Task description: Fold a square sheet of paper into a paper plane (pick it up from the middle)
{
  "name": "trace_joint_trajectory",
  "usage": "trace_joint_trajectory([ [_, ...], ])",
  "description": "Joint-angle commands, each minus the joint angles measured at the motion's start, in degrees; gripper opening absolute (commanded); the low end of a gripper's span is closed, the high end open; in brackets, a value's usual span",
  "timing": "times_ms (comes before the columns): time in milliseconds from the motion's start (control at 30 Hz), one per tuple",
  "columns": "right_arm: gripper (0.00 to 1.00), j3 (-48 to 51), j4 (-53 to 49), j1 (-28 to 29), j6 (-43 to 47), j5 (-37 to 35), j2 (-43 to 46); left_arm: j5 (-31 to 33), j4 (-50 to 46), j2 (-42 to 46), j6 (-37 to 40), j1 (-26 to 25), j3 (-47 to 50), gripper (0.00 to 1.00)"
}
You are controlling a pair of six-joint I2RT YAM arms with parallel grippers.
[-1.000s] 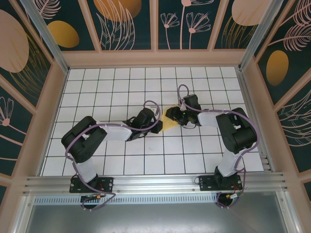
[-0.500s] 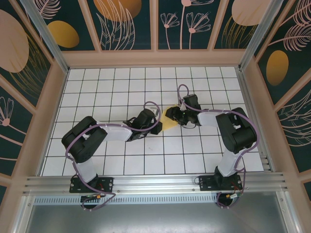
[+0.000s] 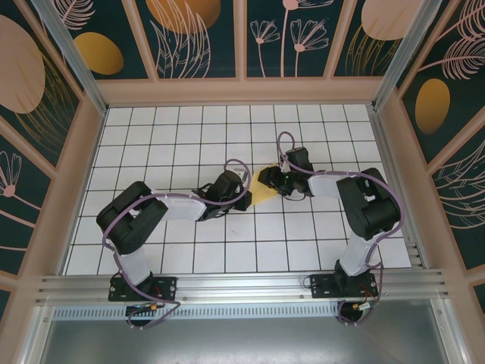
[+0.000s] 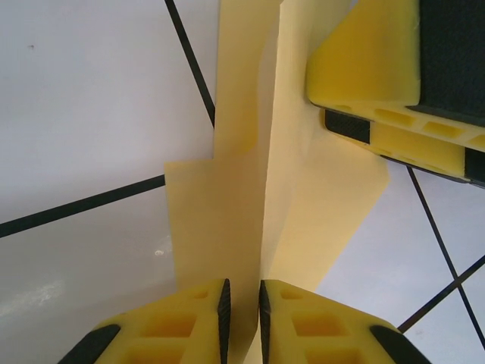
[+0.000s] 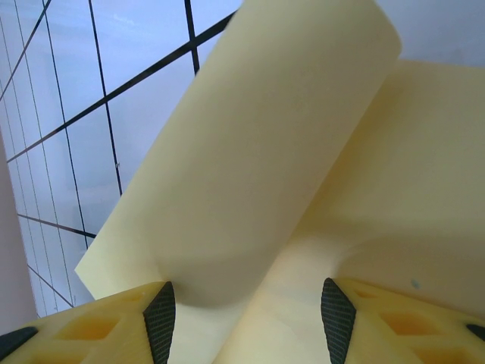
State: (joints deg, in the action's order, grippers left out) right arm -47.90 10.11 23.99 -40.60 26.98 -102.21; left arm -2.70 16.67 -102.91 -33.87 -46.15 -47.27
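Around the middle of the bench (image 3: 182, 136), the square sheet of paper (image 3: 263, 194) is lying partly folded on the white grid, right between both arms. Left end effector (image 4: 242, 292) is pinching a raised flap of it, fingers nearly touching. Right end effector (image 5: 242, 303) is sitting with its jaws apart, a curled-over fold bulging between them, so it's not clamping anything as far as I can see.

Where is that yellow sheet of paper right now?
Mid-table in the top view, the yellow sheet of paper sits between the left gripper and right gripper.
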Motion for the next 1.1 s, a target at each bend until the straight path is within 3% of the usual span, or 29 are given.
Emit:
trace_joint_trajectory([
  [0,0.56,0.36,-2.31,-0.43,0.17,-2.02,-1.89,-1.67,0.05,-1.32,-0.15,-0.42,-0.2,0.17],
  [600,0.55,3.63,-0.03,-1.92,6.2,2.32,7.52,-8.42,9.51,-1.9,-8.24,-0.28,2.47,0.09],
  [1067,0.53,3.29,0.18,-1.8,9.34,3.52,5.18,-12.77,18.46,-4.66,-19.61,0.67,4.94,0.06],
])
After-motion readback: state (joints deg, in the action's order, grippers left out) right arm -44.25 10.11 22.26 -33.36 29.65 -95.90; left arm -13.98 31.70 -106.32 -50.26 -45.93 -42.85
